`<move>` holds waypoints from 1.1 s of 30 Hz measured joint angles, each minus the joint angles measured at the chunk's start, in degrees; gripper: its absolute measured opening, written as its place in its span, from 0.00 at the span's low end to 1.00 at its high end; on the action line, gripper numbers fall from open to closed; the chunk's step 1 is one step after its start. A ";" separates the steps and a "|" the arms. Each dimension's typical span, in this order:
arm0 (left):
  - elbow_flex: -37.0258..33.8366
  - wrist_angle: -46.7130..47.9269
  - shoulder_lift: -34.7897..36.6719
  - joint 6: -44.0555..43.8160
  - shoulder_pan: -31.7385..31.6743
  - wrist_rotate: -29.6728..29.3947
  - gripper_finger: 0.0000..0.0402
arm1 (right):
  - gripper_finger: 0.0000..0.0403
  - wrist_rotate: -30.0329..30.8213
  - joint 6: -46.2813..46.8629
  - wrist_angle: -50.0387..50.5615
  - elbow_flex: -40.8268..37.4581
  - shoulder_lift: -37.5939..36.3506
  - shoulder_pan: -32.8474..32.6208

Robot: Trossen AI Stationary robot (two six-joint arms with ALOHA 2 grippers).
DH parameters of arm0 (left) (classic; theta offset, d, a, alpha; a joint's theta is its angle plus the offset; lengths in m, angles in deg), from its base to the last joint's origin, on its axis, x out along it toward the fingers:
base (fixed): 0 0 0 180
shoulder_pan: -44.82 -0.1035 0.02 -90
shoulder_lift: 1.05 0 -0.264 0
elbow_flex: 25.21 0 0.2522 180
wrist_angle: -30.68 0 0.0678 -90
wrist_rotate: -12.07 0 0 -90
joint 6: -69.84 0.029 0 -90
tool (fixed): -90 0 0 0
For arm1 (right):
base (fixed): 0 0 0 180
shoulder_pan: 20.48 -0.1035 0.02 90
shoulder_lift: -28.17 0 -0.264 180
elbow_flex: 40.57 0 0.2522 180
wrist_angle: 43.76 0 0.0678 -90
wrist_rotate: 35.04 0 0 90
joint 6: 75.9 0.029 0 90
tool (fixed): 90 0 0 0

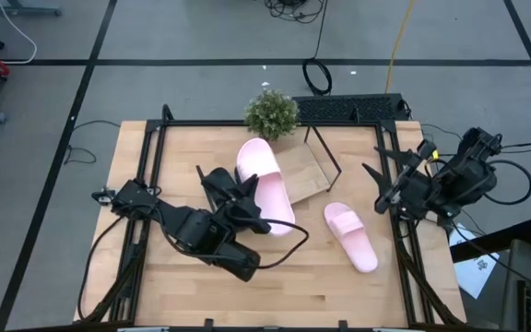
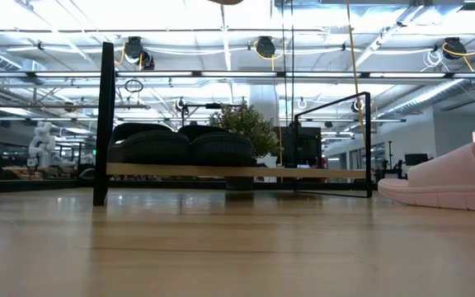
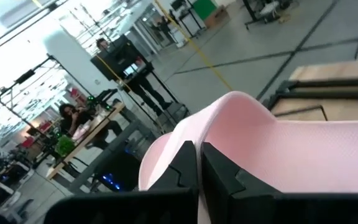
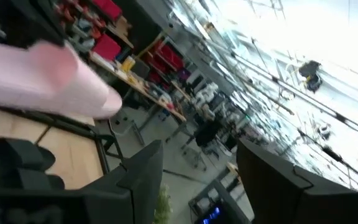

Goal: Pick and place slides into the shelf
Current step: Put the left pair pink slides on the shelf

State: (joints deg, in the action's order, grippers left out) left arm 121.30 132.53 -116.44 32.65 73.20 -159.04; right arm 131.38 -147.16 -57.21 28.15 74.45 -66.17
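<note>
My left gripper [image 1: 252, 214] [image 3: 199, 168] is shut on one pale pink slide [image 1: 265, 180], which hangs in the air over the shelf's left part. The shelf's slanted wood board [image 1: 308, 171] [image 2: 237, 172] stands at the table's far middle between black rod frames. Two black slides [image 2: 151, 147] [image 2: 221, 147] rest side by side on the board's left half. In the high view my left arm mostly hides them. The other pink slide [image 1: 350, 236] [image 2: 452, 177] lies sole down on the table, right of centre. My right gripper [image 1: 385, 192] [image 4: 197, 180] waits open at the table's right edge. My left gripper pinches the pink slide between its two fingers at a thin edge [image 3: 194, 134] along the slide's side, near its middle. The fingers come from the table's left and near side. The slide is lifted clear of the board and the table.
A small potted plant [image 1: 271, 112] [image 2: 246, 124] stands at the far edge behind the shelf, with a black box [image 1: 348, 109] to its right. Black rails [image 1: 144, 184] run along both table sides. Bare wood [image 1: 302, 277] lies along the near edge.
</note>
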 joint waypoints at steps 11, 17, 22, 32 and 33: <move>0.22 -21.15 7.68 25.22 0.79 7.27 0.00 | 0.49 -4.59 0.06 -1.28 0.00 0.01 0.00; 0.24 -40.98 11.99 45.13 -0.88 24.31 0.00 | 0.49 -4.57 0.06 -1.28 0.00 0.01 0.00; -0.29 -40.08 12.28 43.95 -5.07 36.30 0.00 | 0.49 -4.03 0.07 -1.26 0.00 0.01 0.00; -19.11 -55.45 14.07 43.88 -11.72 46.51 0.00 | 0.49 1.60 0.01 -1.26 0.00 0.03 0.00; -20.90 -56.49 15.02 43.28 -12.08 47.10 0.00 | 0.49 2.16 -0.05 -1.25 0.00 0.03 0.00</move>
State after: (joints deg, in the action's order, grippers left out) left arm 100.39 76.04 -101.43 75.93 61.12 -111.94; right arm 133.53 -147.21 -58.46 28.15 74.47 -66.17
